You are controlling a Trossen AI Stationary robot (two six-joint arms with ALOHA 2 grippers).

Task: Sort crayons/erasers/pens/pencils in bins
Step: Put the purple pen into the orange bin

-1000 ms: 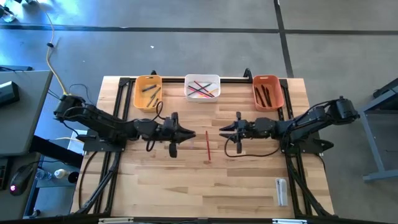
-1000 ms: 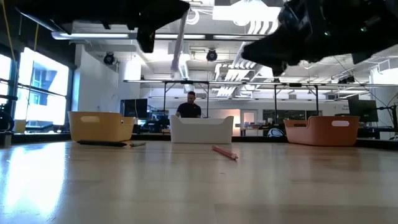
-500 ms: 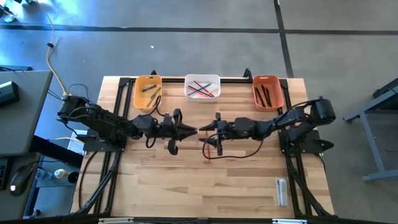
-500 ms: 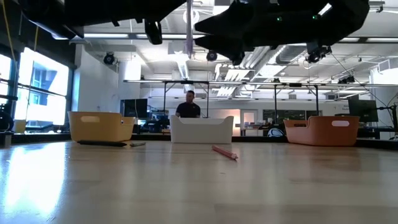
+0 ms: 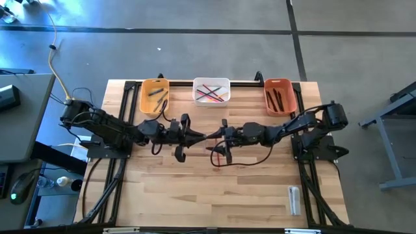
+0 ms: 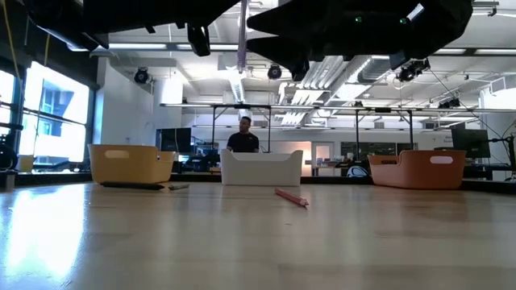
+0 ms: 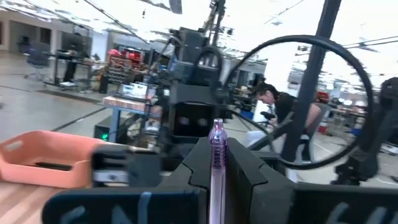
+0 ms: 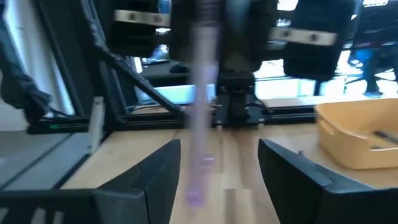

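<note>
High view: yellow bin [image 5: 155, 96] holds dark pens, white bin [image 5: 211, 91] pencils; left pincer [image 5: 199, 136] grips a purple stick [image 7: 216, 165], right pincer [image 5: 213, 138] open.

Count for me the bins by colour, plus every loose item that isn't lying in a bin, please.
Yellow-orange bin: 1
White bin: 1
Red-orange bin: 1
Red pencil, on the table: 1
Purple stick, held above the table: 1
Whitish oblong item, on the table: 1
Dark pen, on the table: 1
Short pencil-like item, on the table: 1
Total: 8
</note>
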